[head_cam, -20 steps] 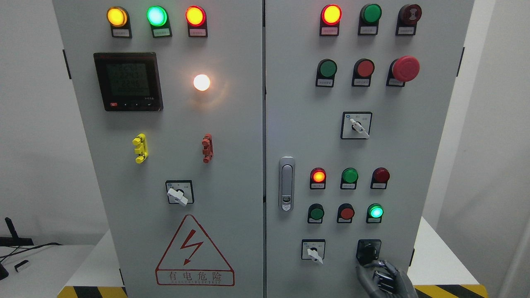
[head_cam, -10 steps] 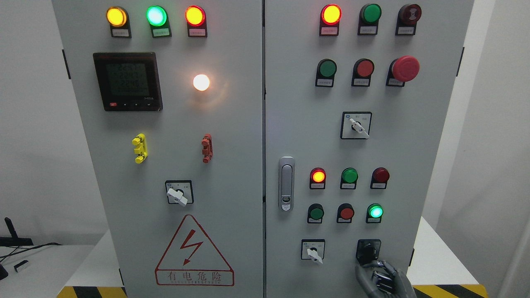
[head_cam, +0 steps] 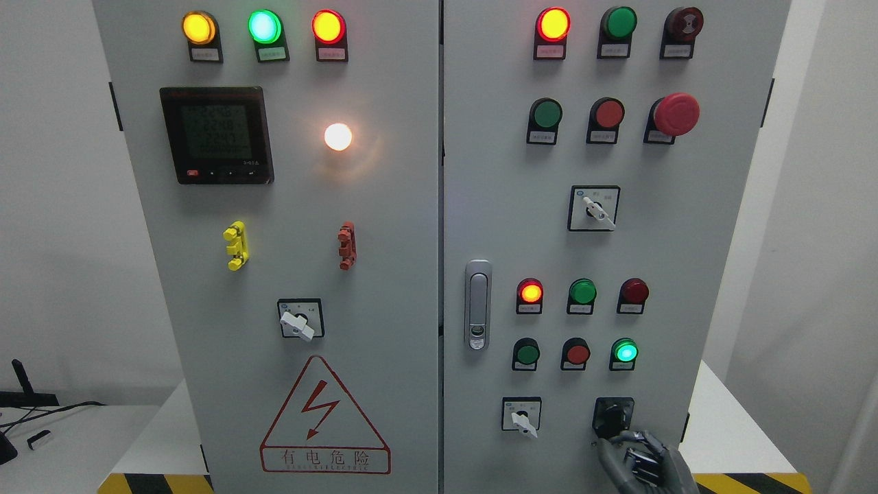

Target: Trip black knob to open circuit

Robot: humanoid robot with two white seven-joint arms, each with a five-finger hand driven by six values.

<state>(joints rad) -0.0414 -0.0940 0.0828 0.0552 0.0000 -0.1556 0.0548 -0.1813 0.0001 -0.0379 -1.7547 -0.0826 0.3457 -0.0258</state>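
White walls frame a tall grey metal control cabinet standing on a white desk edged with yellow-black hazard tape. Low at the frame's lower right sits the black rotary knob on its square black plate, right of a white-handled selector switch. The right robot hand, dark grey, rises just beneath the knob, fingers loosely curled, tips at its lower edge, gripping nothing. A green lamp glows above.

Warning triangle on the left cabinet door: red lightning bolt, characters 有电危险. Button tags and meter digits: illegible.
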